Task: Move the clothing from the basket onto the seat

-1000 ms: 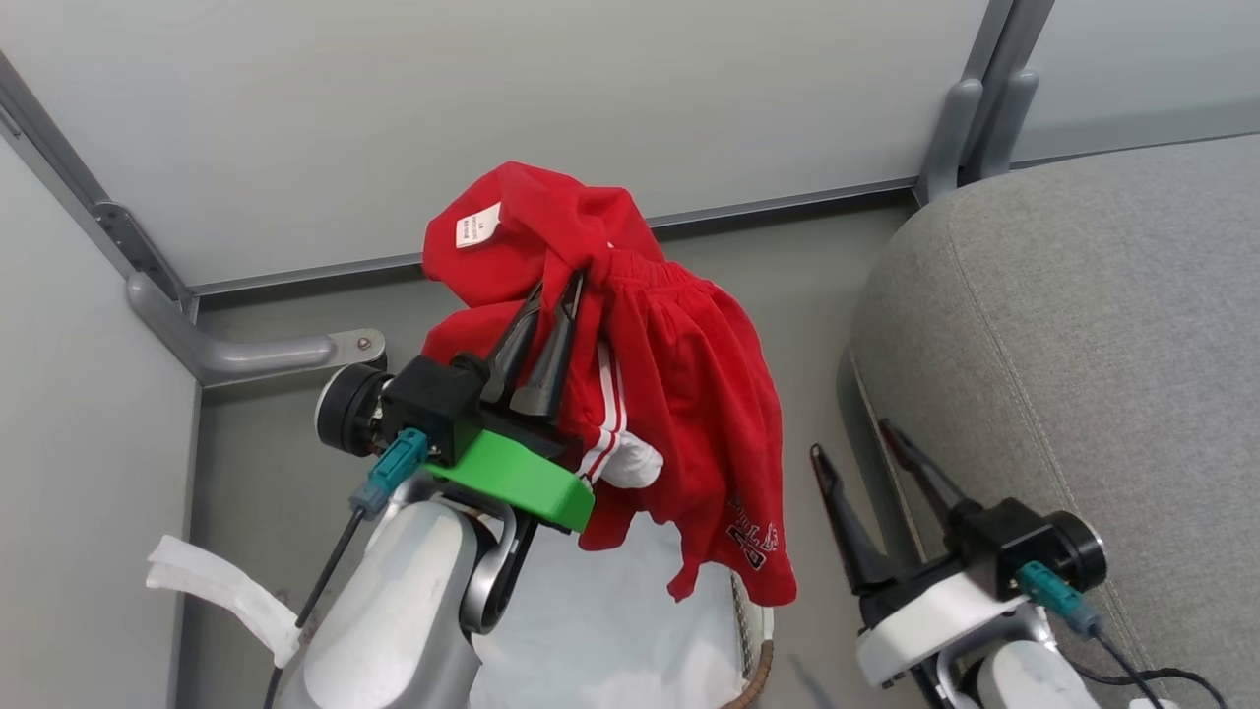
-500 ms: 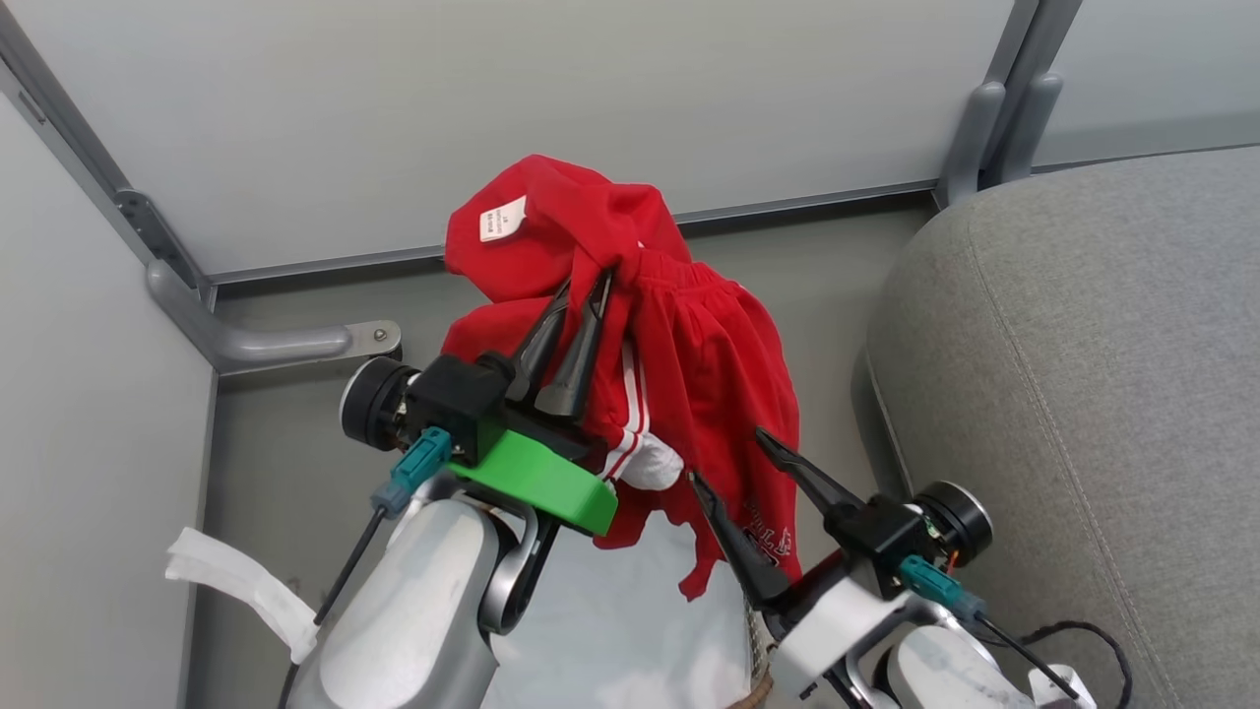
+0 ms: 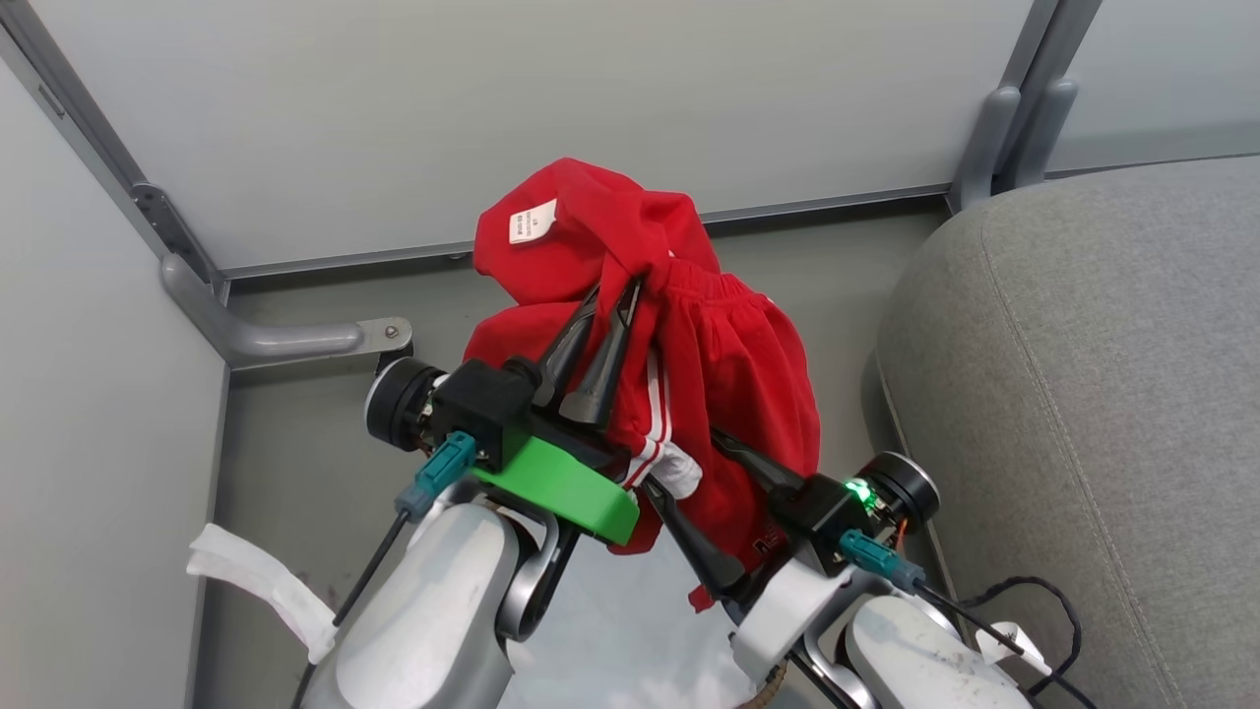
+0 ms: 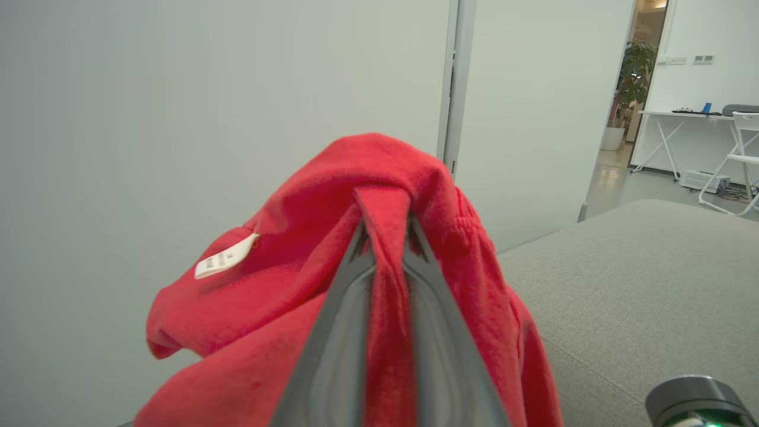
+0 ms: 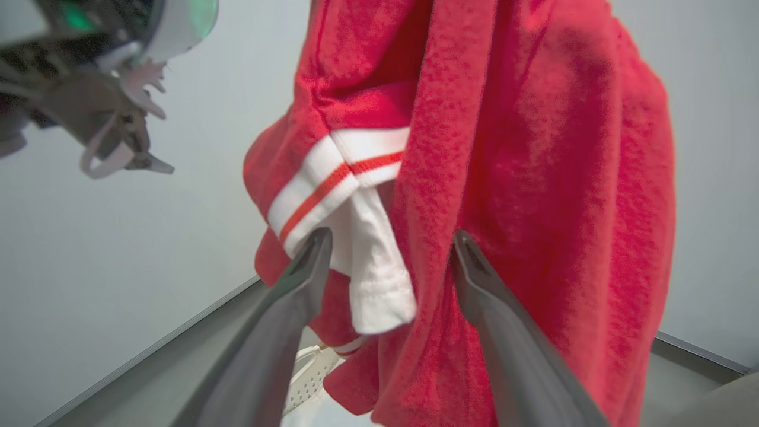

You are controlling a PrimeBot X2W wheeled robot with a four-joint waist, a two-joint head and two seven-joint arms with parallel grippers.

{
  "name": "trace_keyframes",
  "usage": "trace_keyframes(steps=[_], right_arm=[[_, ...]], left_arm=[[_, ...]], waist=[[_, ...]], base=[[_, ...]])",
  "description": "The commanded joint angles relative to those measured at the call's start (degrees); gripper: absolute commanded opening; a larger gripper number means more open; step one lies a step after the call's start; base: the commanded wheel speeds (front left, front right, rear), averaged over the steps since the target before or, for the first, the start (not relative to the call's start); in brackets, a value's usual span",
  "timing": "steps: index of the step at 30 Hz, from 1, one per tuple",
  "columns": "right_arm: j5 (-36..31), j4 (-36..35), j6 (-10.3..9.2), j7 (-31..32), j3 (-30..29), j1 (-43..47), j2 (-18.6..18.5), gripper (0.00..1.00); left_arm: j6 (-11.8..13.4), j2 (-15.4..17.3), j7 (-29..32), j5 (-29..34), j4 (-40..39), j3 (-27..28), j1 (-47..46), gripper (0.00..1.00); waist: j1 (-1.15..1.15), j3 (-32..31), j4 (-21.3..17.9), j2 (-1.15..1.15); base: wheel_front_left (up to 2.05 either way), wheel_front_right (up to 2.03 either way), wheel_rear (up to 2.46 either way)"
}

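Head view | left tool (image 3: 612,288) raised, clamping clothing (image 3: 728,364) | right tool (image 3: 679,456) spread astride

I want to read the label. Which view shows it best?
Left wrist view: the label is largest there, though its print is blurred. Head view shows it smaller, on the clothing. Right wrist view shows the clothing's white bands.

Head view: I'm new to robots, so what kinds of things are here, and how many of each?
red clothing bundle: 1
basket: 1
grey seat: 1
grippers: 2, the left gripper with jaws shut on the bundle, the right gripper with jaws open
Total: 5
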Motion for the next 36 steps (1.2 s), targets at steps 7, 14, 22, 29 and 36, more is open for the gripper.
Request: trace_keyframes(steps=[7,14,22,29,36], right_arm=[[-0.5,1.9,-0.04,-0.1,0.3,-3.2,-0.2,1.0],[-1.3,3.8,-0.04,-0.1,0.3,-4.9,-0.2,1.0],[-0.5,6.0,-0.04,-0.1,1.0,-6.4,-0.2,1.0],[0.4,7.3,-0.04,-0.1,1.0,-7.9,-0.2,1.0],[1.4,8.4,-0.04,-0.1,1.8,-8.5,-0.2,0.0]], left_arm=[[0.5,0.1,-0.2,-1.1,-0.2,-1.9,-1.4,0.0],[0.9,0.1,-0.2,-2.2,-0.4,-4.1,-1.8,0.0],[1.1,0.1,-0.2,-3.1,-0.5,-6.0,-2.3,0.0],[1.5,0.1,-0.2,-3.8,-0.7,-7.8,-2.5,0.0],[1.5,0.1,-0.2,-4.2,-0.5,-8.5,-2.7,0.0]], waist=[[0.0,-0.1,0.8,0.0],[0.0,-0.3,1.8,0.0],[0.0,-0.4,2.9,0.0],[0.0,-0.5,3.8,0.0],[0.0,-0.4,4.4,0.0]], base=[[0.0,0.0,0.0],[0.0,0.0,0.0],[0.0,0.0,0.0],[0.0,0.0,0.0],[0.0,0.0,0.0]])
